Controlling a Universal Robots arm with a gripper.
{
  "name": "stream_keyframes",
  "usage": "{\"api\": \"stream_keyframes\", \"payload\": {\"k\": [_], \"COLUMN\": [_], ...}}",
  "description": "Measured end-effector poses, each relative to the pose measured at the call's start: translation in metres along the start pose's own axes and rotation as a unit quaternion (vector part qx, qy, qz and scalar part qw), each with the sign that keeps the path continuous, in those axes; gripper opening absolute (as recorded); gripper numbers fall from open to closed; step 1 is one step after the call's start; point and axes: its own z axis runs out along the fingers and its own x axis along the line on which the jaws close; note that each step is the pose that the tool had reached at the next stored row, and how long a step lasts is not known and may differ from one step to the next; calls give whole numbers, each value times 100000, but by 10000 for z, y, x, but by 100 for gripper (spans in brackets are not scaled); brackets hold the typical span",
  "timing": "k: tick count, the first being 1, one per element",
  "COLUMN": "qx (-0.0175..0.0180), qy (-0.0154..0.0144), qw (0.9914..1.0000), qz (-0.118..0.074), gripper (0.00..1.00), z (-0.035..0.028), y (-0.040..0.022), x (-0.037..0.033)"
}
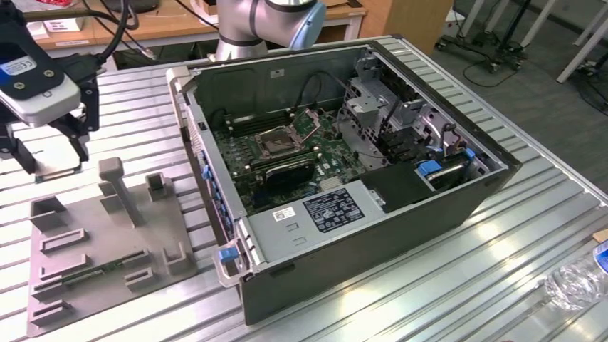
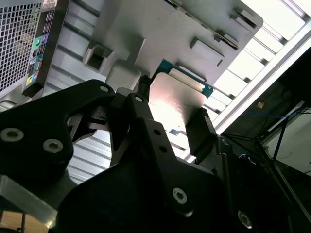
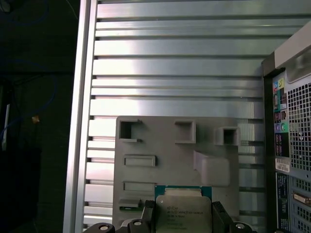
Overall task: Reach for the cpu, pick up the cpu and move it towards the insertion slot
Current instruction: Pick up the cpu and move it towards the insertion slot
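The cpu [image 3: 183, 212] is a small square chip with a silvery top and a green edge. It sits between my gripper's [image 3: 183, 218] two black fingers, which are shut on its opposite sides. In the second wrist view the cpu's [image 2: 177, 102] shiny top shows between the fingertips [image 2: 200, 131]. In the exterior view my gripper [image 1: 53, 162] hangs at the far left with the cpu [image 1: 57, 172] as a thin sliver, above the far end of the grey fixture plate [image 1: 105, 242]. The insertion slot [image 1: 278, 142], a square metal-framed socket, lies inside the open computer case, well to the exterior view's right of my gripper.
The open computer case [image 1: 380, 235] stands mid-table with tall walls around the green motherboard. Upright posts [image 1: 119, 189] rise from the fixture plate [image 3: 170, 160], and a memory stick [image 1: 90, 271] lies on it. A water bottle [image 1: 574, 281] stands at the exterior view's right edge.
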Motion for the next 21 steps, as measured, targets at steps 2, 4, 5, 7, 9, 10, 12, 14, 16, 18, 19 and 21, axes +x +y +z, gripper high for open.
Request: {"api": "stream_keyframes", "payload": {"k": [2,4,5,7,9,10,12,14,16,18,19,21], "qx": [3,1,-1,-2,0,1,0,0,-1,5,5,7], "qy": [5,5,2,1,2,2,0,3,-2,7,4,9], "qw": [100000,100000,100000,100000,100000,100000,100000,100000,100000,100000,100000,100000], "qz": [-1,0,-3,-3,-2,1,6,0,-1,2,0,1], "gripper": [54,54,54,54,54,54,54,54,54,54,54,54], "z": [0,0,0,0,0,0,0,0,-4,-14,-21,-40], "y": [0,-1,-1,-1,-1,-1,-1,-2,-1,0,0,1], "x": [-14,-30,-40,-61,-77,-80,-80,-81,-81,-81,-81,-81]}}
